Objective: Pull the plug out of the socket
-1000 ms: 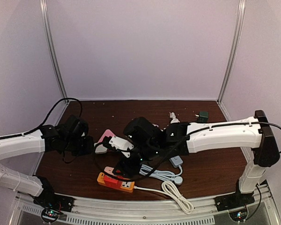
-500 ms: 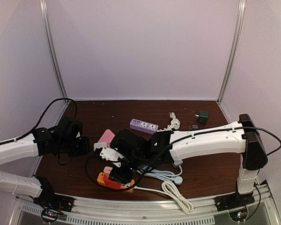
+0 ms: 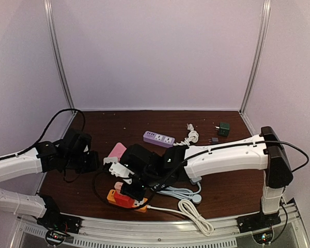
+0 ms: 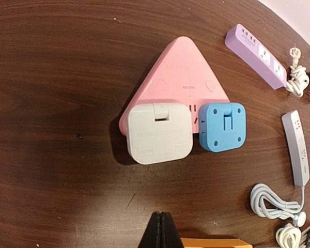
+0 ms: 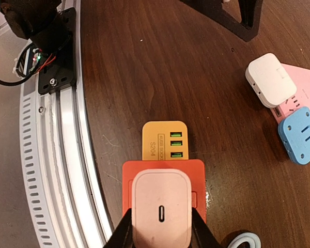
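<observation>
A pale pink plug (image 5: 161, 212) sits on a red adapter (image 5: 164, 173) on the orange power strip (image 5: 164, 138), near the table's front edge; the strip also shows in the top view (image 3: 126, 200). My right gripper (image 5: 161, 231) is closed around the pink plug, one finger pressed on each side. It shows in the top view (image 3: 125, 185) low over the strip. My left gripper (image 4: 164, 227) is shut and empty, hovering in front of a pink triangular socket (image 4: 183, 77) that carries a white plug (image 4: 159, 133) and a blue plug (image 4: 222, 126).
A purple power strip (image 3: 158, 138) and a green adapter (image 3: 225, 128) lie at the back. A white strip (image 4: 295, 147), a coiled grey cable (image 3: 175, 192) and a white cable (image 3: 194, 212) lie to the right. The metal rail (image 5: 57, 170) runs along the front edge.
My right arm has moved down a little over the orange strip and closed on the pink plug. My left arm has hardly moved.
</observation>
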{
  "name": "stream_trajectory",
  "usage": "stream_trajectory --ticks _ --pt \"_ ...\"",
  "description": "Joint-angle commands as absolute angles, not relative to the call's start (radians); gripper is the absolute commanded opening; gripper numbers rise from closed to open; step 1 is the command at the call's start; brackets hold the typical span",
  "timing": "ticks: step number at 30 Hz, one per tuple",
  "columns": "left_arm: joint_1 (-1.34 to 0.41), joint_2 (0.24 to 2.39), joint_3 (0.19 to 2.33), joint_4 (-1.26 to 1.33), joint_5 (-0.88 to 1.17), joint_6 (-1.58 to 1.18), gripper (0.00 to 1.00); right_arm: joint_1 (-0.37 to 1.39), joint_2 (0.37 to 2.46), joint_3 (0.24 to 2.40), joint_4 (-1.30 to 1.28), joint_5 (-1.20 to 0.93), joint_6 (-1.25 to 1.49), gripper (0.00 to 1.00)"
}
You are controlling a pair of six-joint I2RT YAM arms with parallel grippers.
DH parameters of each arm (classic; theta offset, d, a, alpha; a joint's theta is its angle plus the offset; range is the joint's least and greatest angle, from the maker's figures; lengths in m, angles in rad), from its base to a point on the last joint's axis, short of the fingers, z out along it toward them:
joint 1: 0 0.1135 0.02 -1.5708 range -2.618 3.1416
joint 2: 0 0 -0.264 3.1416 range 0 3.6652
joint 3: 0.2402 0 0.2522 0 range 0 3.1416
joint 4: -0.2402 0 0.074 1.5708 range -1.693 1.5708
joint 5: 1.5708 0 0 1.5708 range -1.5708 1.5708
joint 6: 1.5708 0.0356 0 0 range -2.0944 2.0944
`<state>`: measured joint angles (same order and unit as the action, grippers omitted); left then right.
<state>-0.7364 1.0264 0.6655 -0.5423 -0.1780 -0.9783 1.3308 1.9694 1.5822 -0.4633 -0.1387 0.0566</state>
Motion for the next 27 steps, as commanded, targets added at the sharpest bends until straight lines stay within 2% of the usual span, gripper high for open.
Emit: stream_trajectory --ticks 1,10,20,23,27 --pt "-0.73 1.04 0.662 -0.472 -0.14 -0.966 0.0 1.328 1.968 1.589 -0.462 -0.044 0.076 0.23" --pt "-0.731 1.103 0.692 -0.394 -0.035 -0.941 0.0 1.292 1.857 1.438 -0.43 0.128 0.152 0.15" --pt "-0.816 1.153 0.65 -0.235 0.064 -1.023 0.0 1.267 1.823 1.376 -0.399 0.144 0.163 0.14" --pt "-0.833 1.179 0.624 -0.157 0.097 -1.053 0.0 1.267 1.827 1.384 -0.403 0.14 0.157 0.22" --pt "-0.854 1.228 0.628 -0.099 0.118 -1.077 0.0 1.267 1.826 1.398 -0.411 0.133 0.153 0.39"
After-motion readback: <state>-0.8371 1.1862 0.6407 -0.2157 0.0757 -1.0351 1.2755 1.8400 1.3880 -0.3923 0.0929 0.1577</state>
